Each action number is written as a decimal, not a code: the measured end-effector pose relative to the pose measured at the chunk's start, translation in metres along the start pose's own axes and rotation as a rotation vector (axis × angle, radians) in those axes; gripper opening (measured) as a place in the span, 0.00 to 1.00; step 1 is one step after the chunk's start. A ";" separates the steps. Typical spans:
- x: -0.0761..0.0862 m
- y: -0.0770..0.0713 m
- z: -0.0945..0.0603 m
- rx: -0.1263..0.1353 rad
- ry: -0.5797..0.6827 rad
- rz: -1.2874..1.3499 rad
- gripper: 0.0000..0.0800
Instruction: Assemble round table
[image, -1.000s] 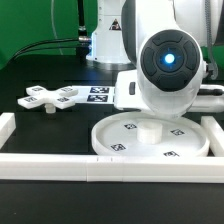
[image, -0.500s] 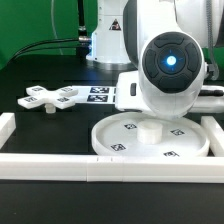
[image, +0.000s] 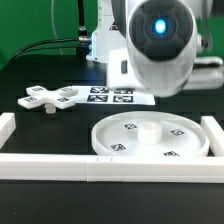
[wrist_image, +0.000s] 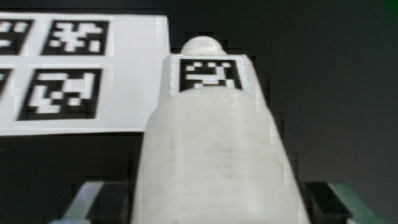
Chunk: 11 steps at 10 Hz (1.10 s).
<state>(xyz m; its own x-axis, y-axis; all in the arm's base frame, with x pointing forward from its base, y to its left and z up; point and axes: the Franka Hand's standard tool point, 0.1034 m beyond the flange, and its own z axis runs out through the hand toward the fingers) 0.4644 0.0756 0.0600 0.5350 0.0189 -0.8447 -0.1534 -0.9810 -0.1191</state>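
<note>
Upward has gone the arm since the earlier frames, so its wrist housing now stands clear of the round rimmed disc, which lies on the tabletop with its central hub exposed. The wrist view shows the fingers about half open, clamped on either side of the short post, with the marker board beyond it. Lifting the post probably gives room to swing it over the hub. The cross-shaped piece waits at ten o'clock of the disc, untouched.
</note>
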 end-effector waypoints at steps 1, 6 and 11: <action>-0.012 -0.003 -0.025 -0.019 0.016 -0.068 0.51; 0.019 -0.002 -0.040 -0.022 0.292 -0.117 0.51; 0.004 0.003 -0.077 -0.040 0.595 -0.159 0.51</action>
<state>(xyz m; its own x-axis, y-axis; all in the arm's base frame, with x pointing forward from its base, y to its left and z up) 0.5299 0.0584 0.0964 0.9222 0.0659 -0.3811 -0.0087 -0.9816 -0.1908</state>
